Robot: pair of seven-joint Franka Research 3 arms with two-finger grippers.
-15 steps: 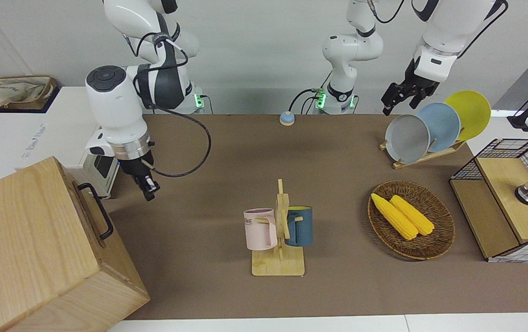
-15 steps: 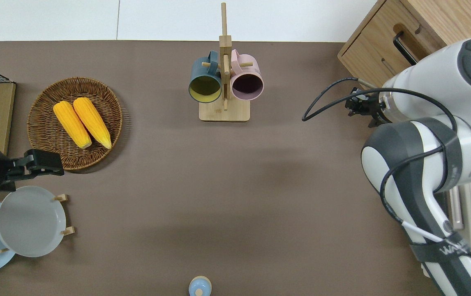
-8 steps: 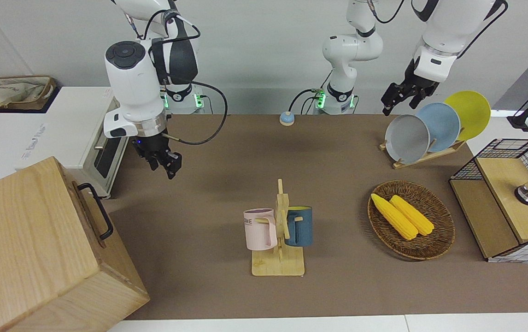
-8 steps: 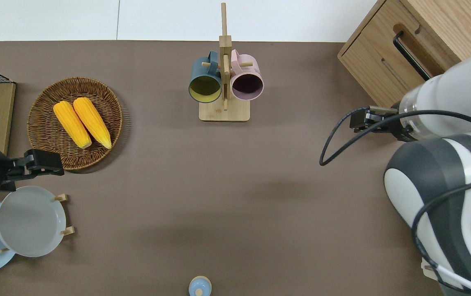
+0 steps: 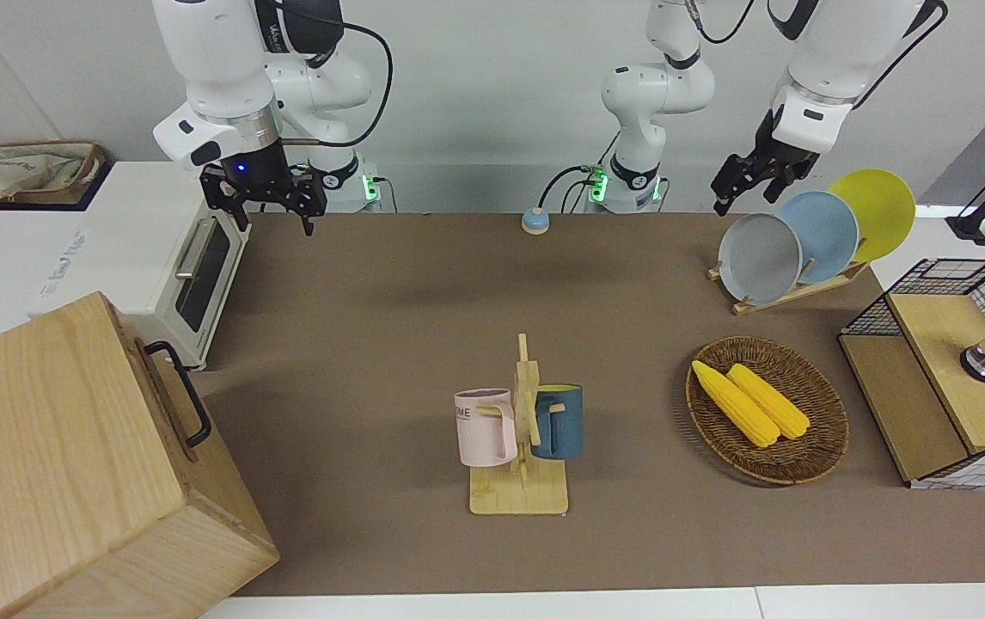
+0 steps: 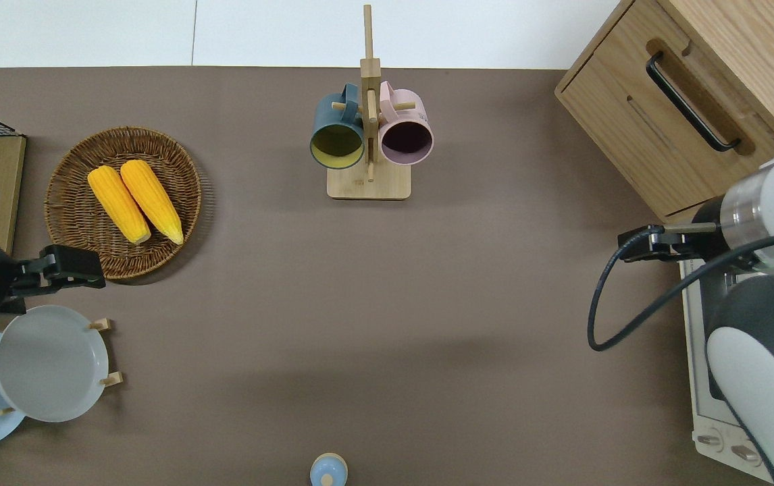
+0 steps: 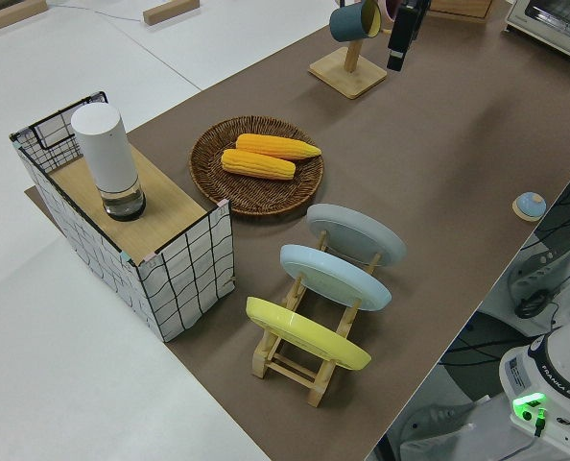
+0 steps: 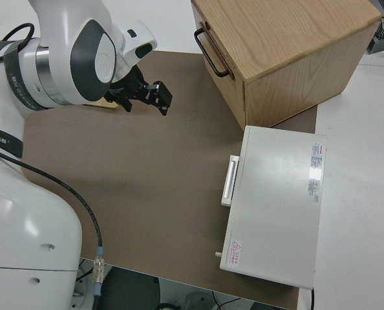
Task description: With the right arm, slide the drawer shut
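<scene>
One drawer (image 6: 701,91) only, set in the large pale-wood box (image 5: 45,430) at the right arm's end of the table, farther from the robots than the white toaster oven (image 5: 200,275). Sits pushed in, front about level with the box's face, black bar handle (image 6: 691,101) free of any contact. Right gripper (image 5: 276,219) up in the air with fingers spread apart and nothing between them. Hangs over the brown mat (image 6: 427,304) at the oven's corner, clear of the drawer and its handle. Left gripper (image 5: 737,185) parked; wide open and empty.
</scene>
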